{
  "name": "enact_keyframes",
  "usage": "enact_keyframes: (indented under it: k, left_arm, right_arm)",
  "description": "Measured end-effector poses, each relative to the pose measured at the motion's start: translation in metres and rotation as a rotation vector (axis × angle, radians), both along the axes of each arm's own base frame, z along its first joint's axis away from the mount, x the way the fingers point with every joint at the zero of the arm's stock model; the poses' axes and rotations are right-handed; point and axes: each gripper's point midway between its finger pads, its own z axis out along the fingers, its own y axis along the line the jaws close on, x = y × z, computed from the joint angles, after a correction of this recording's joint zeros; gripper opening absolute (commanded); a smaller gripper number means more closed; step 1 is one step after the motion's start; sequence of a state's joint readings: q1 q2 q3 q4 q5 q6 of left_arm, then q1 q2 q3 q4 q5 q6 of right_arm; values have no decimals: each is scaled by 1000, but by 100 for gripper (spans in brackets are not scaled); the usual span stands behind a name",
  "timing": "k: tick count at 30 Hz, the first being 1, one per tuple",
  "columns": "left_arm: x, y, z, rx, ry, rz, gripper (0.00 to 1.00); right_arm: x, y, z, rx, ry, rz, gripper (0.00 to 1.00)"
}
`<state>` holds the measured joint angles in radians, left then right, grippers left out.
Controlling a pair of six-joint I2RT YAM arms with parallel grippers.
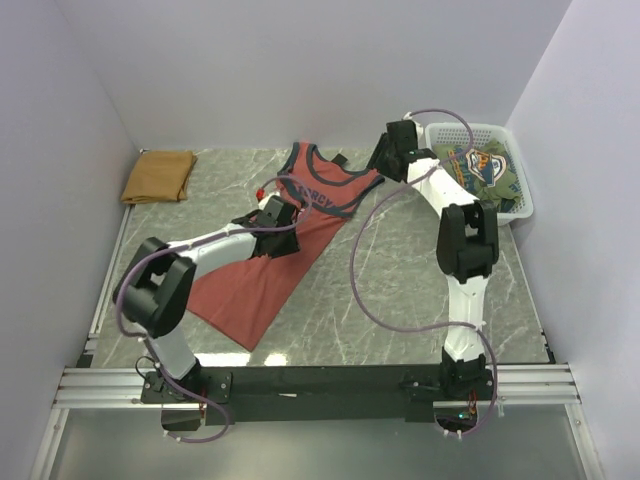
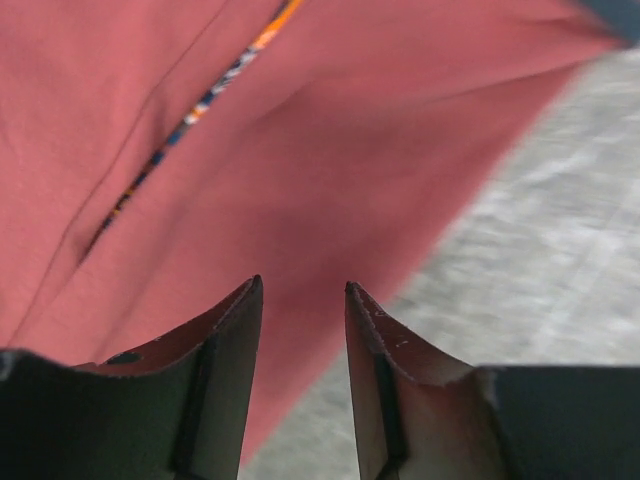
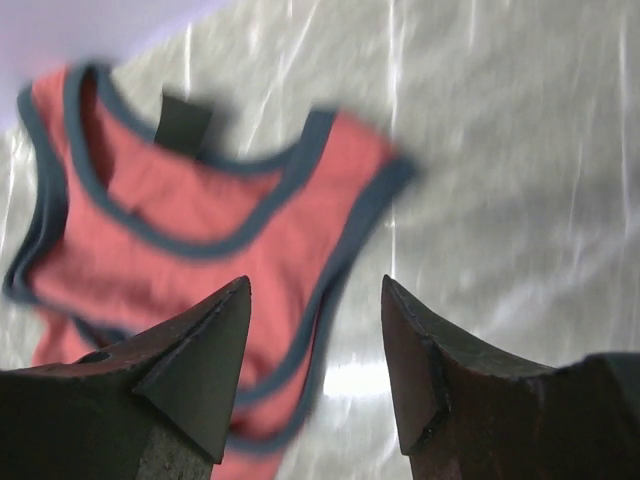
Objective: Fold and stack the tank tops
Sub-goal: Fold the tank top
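My left pincer point(image 2: 303, 285) stood with its jaws moderately apart and nothing between them. It hung over the red tank top point(image 2: 300, 150), close to the edge where the cloth met the grey bench point(image 2: 560, 230). A thin strip of orange and blue ran along a seam point(image 2: 200, 100) further up that view.

From above, the red tank top point(image 1: 270, 260) lay spread out on the bench point(image 1: 400, 260). It ran at a slant, with its straps toward the far middle and its hem toward the near left. Dark trim edged its neck and armholes, and my left arm crossed part of the chest lettering. My left pincer point(image 1: 272, 208) was over the middle of the shirt.

My right pincer point(image 3: 315, 282) was wider, also gripping nothing, and looked down on the strap end of the red tank top point(image 3: 170, 230). In the overhead view my right pincer point(image 1: 388, 158) sat just beside the shirt's right shoulder, between it and the white basket point(image 1: 522, 195).

The tan tank top point(image 1: 158, 176) lay folded in the far left corner of the bench, well apart from the red one. The basket stood at the far right with printed clothes point(image 1: 480, 170) bundled inside.
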<state>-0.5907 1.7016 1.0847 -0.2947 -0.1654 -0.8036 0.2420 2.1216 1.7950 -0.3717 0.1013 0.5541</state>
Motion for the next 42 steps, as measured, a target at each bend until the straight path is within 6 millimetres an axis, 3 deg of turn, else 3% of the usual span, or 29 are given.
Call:
enact_keyframes:
  k: [6,14,22,27,33,39,42]
  left_arm:
    - [-2,10,-39,80,52,28,40]
    - [-10,16,-42,28,-17,84,35]
    - [-71,48,-42,19,42,92,34]
    - [-98,62,-43,34,96,78,34]
    - [-111,68,-45,54,134,61,34]
    - [-112,68,-44,59,133,42,34]
    - [-114,68,-45,63,139,33,34]
  right_arm:
    - [42,-19,-24,17,13,-9,63]
    - [41,-23,-50,-6,60,19,63]
    - [-10,-31,-93,-46,188,62,64]
    - [-47,-30,-85,-44,195,100,65]
    - [-72,-16,-64,-23,128,155,64]
    - [-78,0,-69,-25,127,197,51]
    - [-79,4,-74,-32,138,201,49]
